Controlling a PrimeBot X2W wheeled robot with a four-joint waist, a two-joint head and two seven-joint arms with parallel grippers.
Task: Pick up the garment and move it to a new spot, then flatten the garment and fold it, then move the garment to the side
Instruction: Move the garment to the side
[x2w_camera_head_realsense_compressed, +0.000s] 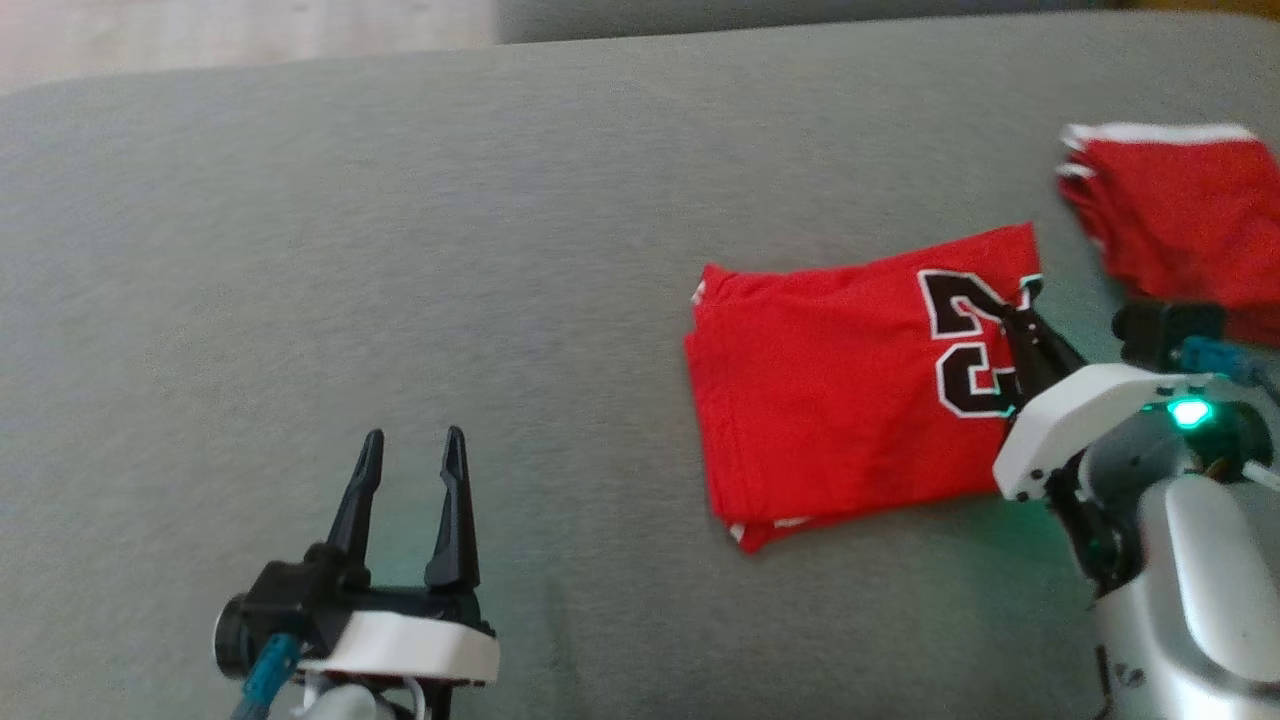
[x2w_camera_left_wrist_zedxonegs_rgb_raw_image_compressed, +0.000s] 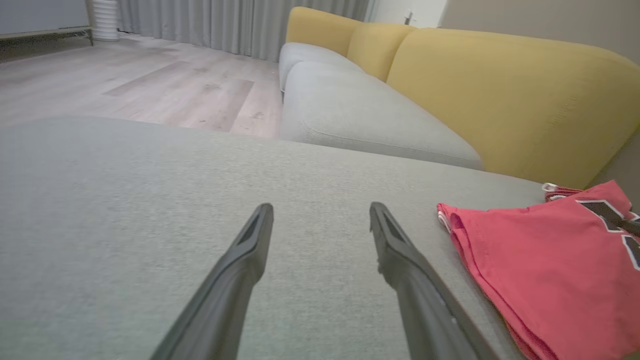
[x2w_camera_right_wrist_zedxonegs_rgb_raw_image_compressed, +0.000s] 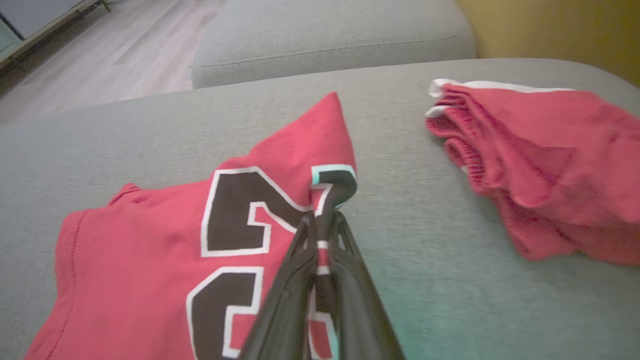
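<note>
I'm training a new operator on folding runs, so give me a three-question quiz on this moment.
1. True or false: the left hand is closed on the numbered jersey.
2. Fill in: the other red garment lies on the grey cushion, to the jersey's ____ in the head view.
3. The right hand is shut on: A) the jersey's edge beside the number; B) the other red garment; C) nothing.

Key
1. False: it is open and apart from the jersey.
2. Right.
3. A.
</note>
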